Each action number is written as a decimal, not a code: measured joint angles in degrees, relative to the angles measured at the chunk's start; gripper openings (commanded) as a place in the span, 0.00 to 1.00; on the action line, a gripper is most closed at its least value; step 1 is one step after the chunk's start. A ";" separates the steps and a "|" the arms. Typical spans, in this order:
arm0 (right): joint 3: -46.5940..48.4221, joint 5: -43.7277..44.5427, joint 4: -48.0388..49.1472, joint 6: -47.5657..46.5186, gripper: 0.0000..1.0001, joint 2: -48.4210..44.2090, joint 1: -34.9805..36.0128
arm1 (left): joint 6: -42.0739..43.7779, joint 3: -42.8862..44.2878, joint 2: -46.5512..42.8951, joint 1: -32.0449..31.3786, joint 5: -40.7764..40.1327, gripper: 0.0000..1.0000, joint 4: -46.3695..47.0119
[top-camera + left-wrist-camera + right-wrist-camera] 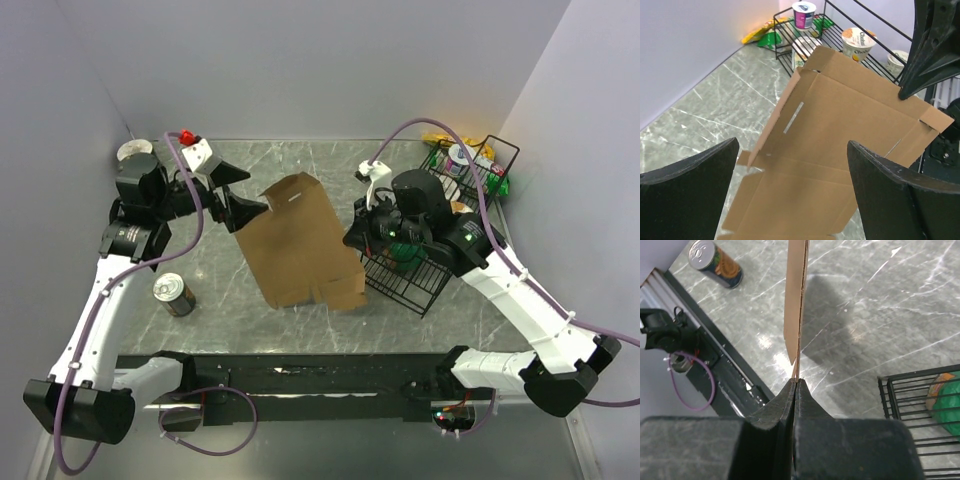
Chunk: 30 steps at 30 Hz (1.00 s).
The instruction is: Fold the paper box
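The paper box [300, 245] was a flat brown cardboard sheet, held up at a tilt in the middle of the overhead frame. I could not tell whether its lower edge touched the table [220, 320]. My right gripper [796, 385] had its fingers pressed together on the sheet's thin right edge; in the right wrist view the cardboard ran edge-on straight up the frame from that pinch. My left gripper [255, 192] hung at the sheet's upper left side with its fingers spread wide and nothing between them.

I judged the sheet light and fairly stiff across each panel, but ready to hinge along its scored creases. With a single pinch on one edge it could swing or sag, and the smooth card might slide out of a shallow grip. For the left side I would take a flap near a crease, close to the narrow slot at centre left of the left wrist view, biting well in from the rim.

Room was tight on the right: a wire basket [405, 280] sat just beside the right gripper. A can [173, 293] stood at lower left, well apart. The bare marble toward the top and left of the frame looked to me the freest space for swinging a flap.
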 measured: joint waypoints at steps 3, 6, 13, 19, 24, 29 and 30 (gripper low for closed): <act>-0.09 -1.46 -0.20 -0.26 0.00 -0.24 -0.07 | -0.13 -0.87 0.33 0.00 1.31 0.96 0.87; -0.52 -3.23 -0.15 -0.72 0.00 -0.79 -0.07 | -0.52 -1.75 1.16 -0.31 2.82 0.96 2.80; -3.04 -6.97 0.42 -1.22 0.00 -2.58 -0.07 | -1.40 -2.34 5.38 -2.51 3.32 0.99 4.98; -4.28 -8.63 0.44 -1.64 0.00 -2.67 -0.07 | -2.32 -2.62 6.21 -4.39 1.40 0.71 6.19; -4.31 -8.52 0.48 -2.27 0.00 -2.67 -0.07 | -2.43 -3.04 6.19 -6.32 -1.11 0.54 6.88; -4.31 -7.58 0.44 -2.71 0.00 -2.38 -0.07 | -1.55 -3.41 6.14 -8.37 -4.24 0.27 6.69; -4.28 -7.10 0.42 -2.78 0.00 -2.16 -0.07 | -1.31 -3.41 6.14 -8.81 -4.92 0.23 6.67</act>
